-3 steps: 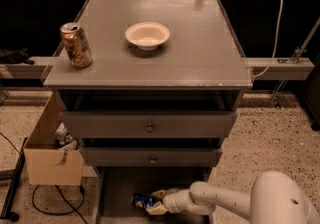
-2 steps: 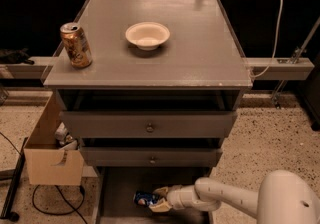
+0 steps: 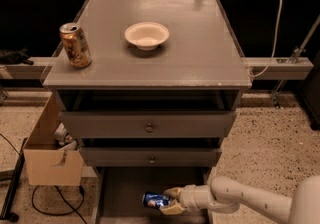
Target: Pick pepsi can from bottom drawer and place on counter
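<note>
- The small blue aluminium pepsi can (image 3: 155, 200) is held lying on its side by the two-finger gripper (image 3: 169, 201). The jaws are clamped over its right end, low in the flat grey bottom drawer (image 3: 122, 192). Both are seen slightly further right than a second ago.
- Whether the can is clear of the drawer floor cannot be made out. The drawer's front is cut off by the lower frame edge.
- Bare drawer floor is left beside the can on its left.
- On the broad matte grey counter (image 3: 200, 63), a gold-brown can (image 3: 75, 44) stands near the left edge and a cream round bowl (image 3: 146, 35) stands mid-rear. The right half is unoccupied.
</note>
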Available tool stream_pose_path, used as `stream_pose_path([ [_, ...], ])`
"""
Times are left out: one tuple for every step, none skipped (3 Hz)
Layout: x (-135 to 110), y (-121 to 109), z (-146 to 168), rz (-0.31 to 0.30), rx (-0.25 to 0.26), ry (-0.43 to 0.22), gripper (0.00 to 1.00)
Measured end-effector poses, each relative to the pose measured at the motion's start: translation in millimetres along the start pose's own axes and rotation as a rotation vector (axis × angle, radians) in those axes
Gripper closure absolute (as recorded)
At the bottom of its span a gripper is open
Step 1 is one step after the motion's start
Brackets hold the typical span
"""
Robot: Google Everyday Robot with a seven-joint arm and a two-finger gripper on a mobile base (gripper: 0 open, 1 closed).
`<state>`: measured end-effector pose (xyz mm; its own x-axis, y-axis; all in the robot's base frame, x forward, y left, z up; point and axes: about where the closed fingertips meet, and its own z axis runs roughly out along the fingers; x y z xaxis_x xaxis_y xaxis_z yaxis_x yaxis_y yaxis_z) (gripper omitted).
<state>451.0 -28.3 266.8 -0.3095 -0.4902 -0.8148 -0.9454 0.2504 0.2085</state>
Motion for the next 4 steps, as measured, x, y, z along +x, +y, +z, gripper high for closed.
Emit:
stream_pose_path([
  [-37.8,45.0,-72.0,-0.060,0.041,0.026,1.00],
  [-38.2,46.7,-72.7,-0.063,0.041,0.027,1.00],
  [-53.0,63.3,-101.3,-0.107,0.070,-0.006,1.00],
  [-96.3,100.5,-154.4,-0.220,0.121,-0.057,1.00],
])
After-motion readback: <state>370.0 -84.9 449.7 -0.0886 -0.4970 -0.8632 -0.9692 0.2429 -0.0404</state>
